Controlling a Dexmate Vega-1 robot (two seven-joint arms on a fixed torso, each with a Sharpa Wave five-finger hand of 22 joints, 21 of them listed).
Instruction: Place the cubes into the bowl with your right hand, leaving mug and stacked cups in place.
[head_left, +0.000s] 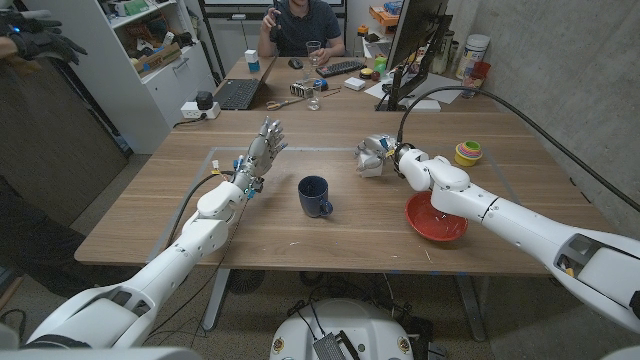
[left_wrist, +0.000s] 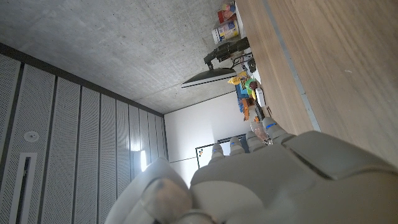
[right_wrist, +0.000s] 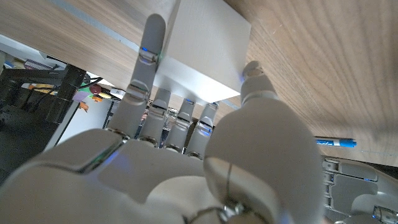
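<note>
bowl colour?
Red; the bowl shows best in the head view, on the table under the right arm.

Both arms (head_left: 190, 250) wear glossy white rounded shells, split by dark seams at the joints. Near the picture's 7 and 4 o'clock corners, each upper-arm shell carries a dark inset panel with a small yellow mark. The left hand (head_left: 262, 150) is pale grey-silver with segmented fingers (head_left: 272, 130) and blue spots at its base; a thin black cable (head_left: 192, 205) runs along that forearm. The right hand (right_wrist: 186, 143) has smooth white finger shells over grey ribbed links, with small blue lights glowing on the fingers (right_wrist: 149, 56). A thick black cable (head_left: 480, 95) arcs away from the right wrist towards 3 o'clock.
</note>
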